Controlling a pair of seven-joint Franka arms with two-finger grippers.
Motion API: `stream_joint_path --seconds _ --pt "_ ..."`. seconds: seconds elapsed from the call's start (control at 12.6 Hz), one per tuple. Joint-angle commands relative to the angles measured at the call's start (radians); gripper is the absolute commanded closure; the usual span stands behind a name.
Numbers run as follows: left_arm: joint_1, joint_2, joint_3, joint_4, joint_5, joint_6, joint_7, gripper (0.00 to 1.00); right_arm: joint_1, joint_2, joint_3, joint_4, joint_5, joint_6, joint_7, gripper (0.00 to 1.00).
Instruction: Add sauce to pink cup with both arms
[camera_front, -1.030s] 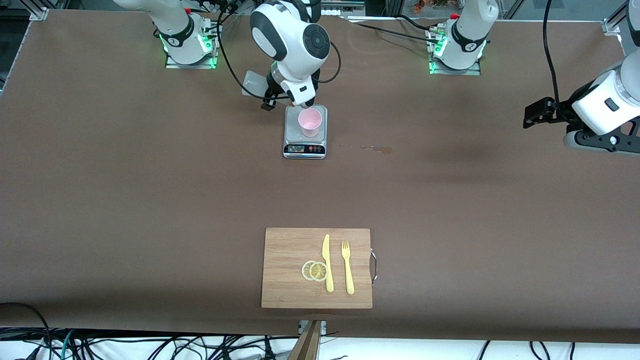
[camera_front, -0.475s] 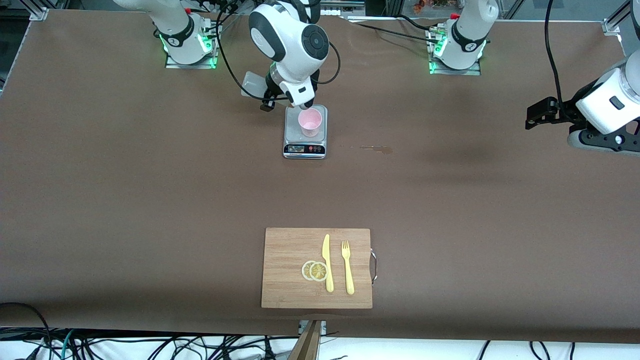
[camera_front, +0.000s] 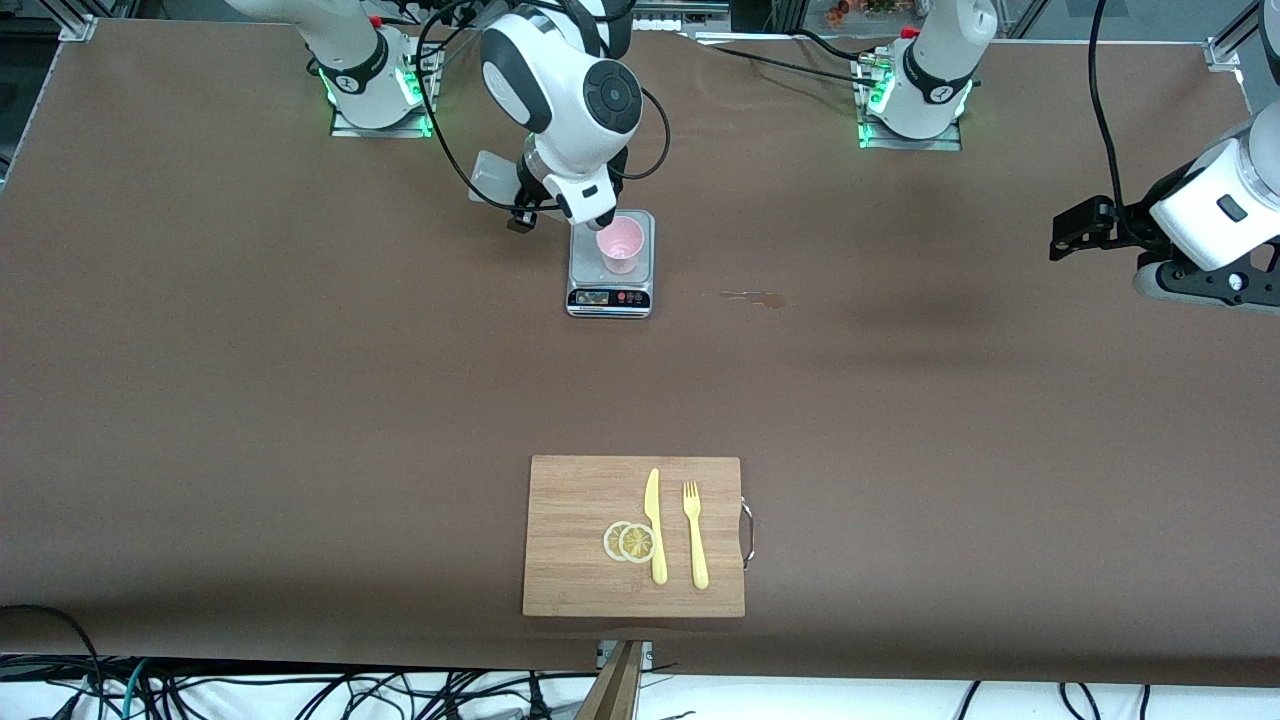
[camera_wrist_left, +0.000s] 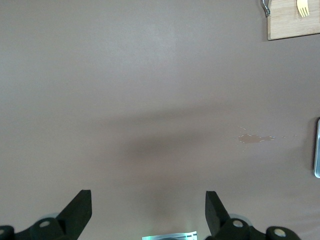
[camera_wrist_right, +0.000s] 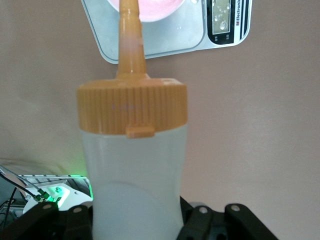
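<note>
The pink cup (camera_front: 620, 245) stands upright on a small silver kitchen scale (camera_front: 610, 290). My right gripper (camera_front: 522, 205) is shut on the sauce bottle (camera_front: 490, 178), held tipped beside the cup. In the right wrist view the bottle (camera_wrist_right: 134, 170) fills the middle between the gripper (camera_wrist_right: 135, 220) fingers. Its orange cap (camera_wrist_right: 132, 107) and nozzle point at the cup's rim (camera_wrist_right: 155, 7) over the scale (camera_wrist_right: 200, 35). My left gripper (camera_front: 1075, 225) is open and empty over bare table at the left arm's end; it also shows in the left wrist view (camera_wrist_left: 147, 200).
A wooden cutting board (camera_front: 580, 500) lies near the front edge with a yellow knife (camera_front: 655, 525), a fork (camera_front: 693, 530) and lemon slices (camera_front: 630, 541). A small brownish spill (camera_front: 755, 297) marks the cloth beside the scale; it also shows in the left wrist view (camera_wrist_left: 255, 138).
My right arm has shifted a little toward its own end of the table, carrying the bottle with it. The left arm has barely moved. The cup has stayed put.
</note>
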Motion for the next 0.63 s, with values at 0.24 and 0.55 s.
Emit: stream_joint_path --seconds 0.24,0.55 --pt "-0.005 0.018 -0.001 0.040 0.008 -0.025 0.020 0.00 -0.056 -0.014 -0.020 0.021 0.006 -0.034 -0.117 0.98" --pt "-0.005 0.018 -0.001 0.040 0.008 -0.025 0.020 0.00 -0.058 -0.074 -0.172 0.001 0.084 -0.026 -0.336 0.97"
